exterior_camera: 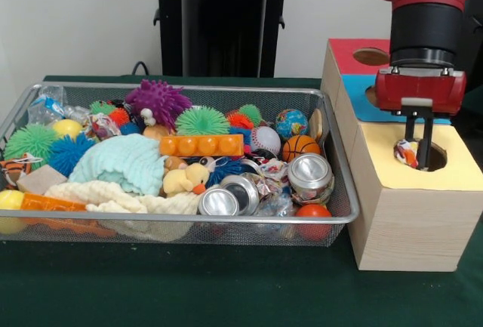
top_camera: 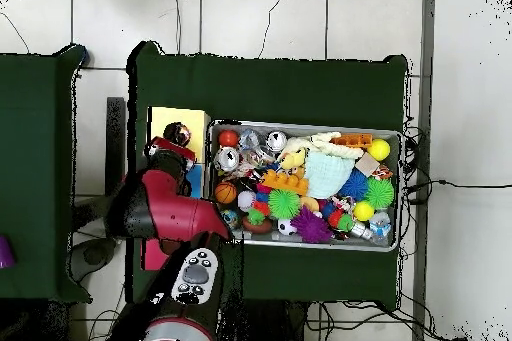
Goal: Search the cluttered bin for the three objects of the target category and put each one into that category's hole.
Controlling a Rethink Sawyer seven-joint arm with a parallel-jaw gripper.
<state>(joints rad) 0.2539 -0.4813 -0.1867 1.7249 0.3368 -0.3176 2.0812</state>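
Your gripper has its jaws clamped on a wrinkly bundle at the yellow box's hole; release off-centre and it could catch the rim and roll onto the bench

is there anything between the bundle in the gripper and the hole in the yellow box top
Nothing visible blocks it. The gripper holds a wrinkly bundle right at the round hole in the yellow top of the wooden box, at the opening's left edge. Only the gripper and the bundle are there.
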